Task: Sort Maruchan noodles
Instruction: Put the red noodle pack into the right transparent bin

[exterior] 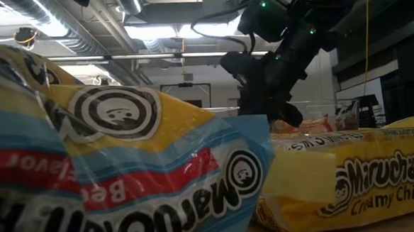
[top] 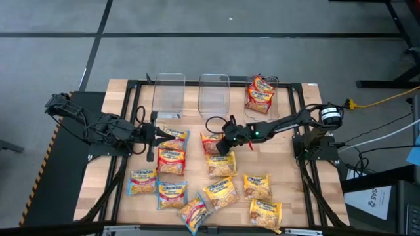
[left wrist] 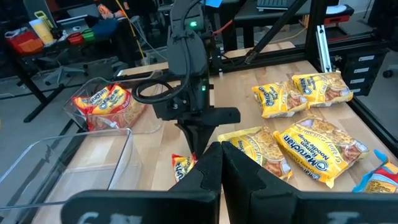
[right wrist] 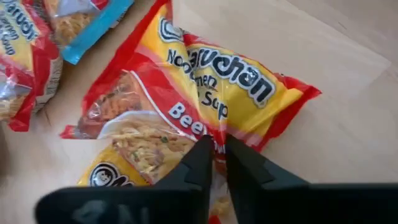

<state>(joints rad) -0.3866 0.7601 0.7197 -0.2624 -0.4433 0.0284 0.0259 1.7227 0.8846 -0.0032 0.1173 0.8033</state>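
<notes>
Noodle packets (top: 223, 191) lie scattered across the near half of the table (top: 295, 196). Mid-table, the right claw (top: 220, 145) pinches a red-trimmed beef packet (right wrist: 205, 93); the left claw (top: 152, 136) waits, fingers together. At the far edge, one clear bin (top: 261, 98) holds red packets.

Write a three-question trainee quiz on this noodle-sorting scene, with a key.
1. True or false: all three clear bins hold noodle packets.
2. What are the right gripper's fingers pinching? A) a blue packet B) the red-trimmed beef packet C) a bin wall
3. Which arm waits, fingers shut, over the packets on its side of the table?

Key: 1. False; only the right-hand bin holds packets. 2. B. 3. The left gripper.
</notes>
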